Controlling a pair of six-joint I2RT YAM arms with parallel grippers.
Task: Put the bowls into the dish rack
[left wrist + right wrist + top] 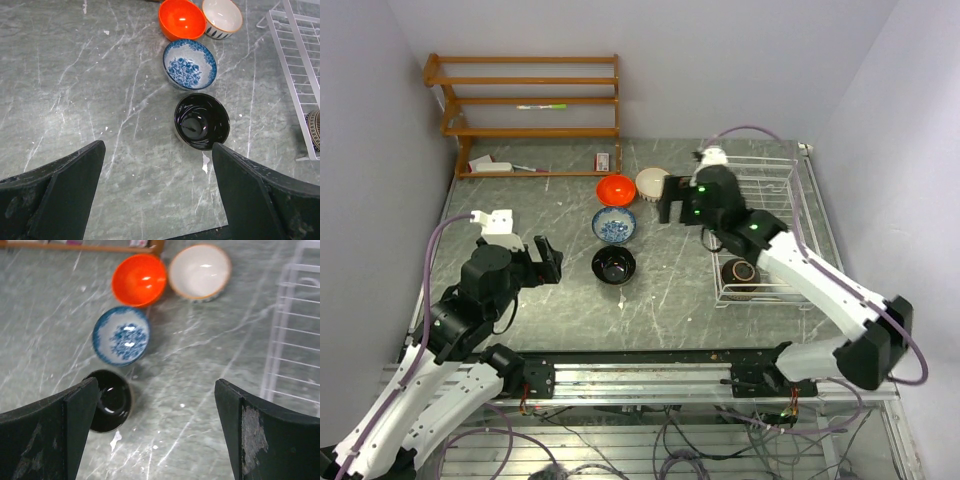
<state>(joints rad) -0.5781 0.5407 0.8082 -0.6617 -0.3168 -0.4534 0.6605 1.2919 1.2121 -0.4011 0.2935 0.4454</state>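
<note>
Top view: four bowls are seen on the surface [510, 210], between the two tools. The orange bowl [615, 189] and cream bowl [651, 182] lie side by side. The blue bowl [616, 225] and black bowl [613, 265] follow in a line toward the arms. The left tool [548, 262] is held open, with the black bowl just to its right. The right tool [670, 200] hangs just beside the cream bowl, at the left edge of the rack [760, 160]; its gap cannot be read from here. A brown bowl [740, 275] is lodged in the rack, back along the right arm.

Left wrist view: the left tool [157, 150] is spread wide and nothing is held. The black bowl [202, 121] lies just ahead and to the right, with the blue bowl [190, 64] beyond it. The orange bowl [182, 19] and cream bowl [222, 17] are farthest. The rack [295, 60] stands at far right.

Right wrist view: the right tool [156, 385] is likewise wide and empty. The black bowl [112, 400] is partly hidden by the left finger. The blue bowl [121, 335] lies ahead-left, with the orange bowl [139, 279] and cream bowl [200, 271] further ahead. The rack [295, 340] is to the right.

The bowls are judged to be glazed ceramic: rigid, slick and easily chipped. A pinch across the rim wall, one finger inside and one outside, is judged best. The glossy black glaze is thought likeliest to slip.
</note>
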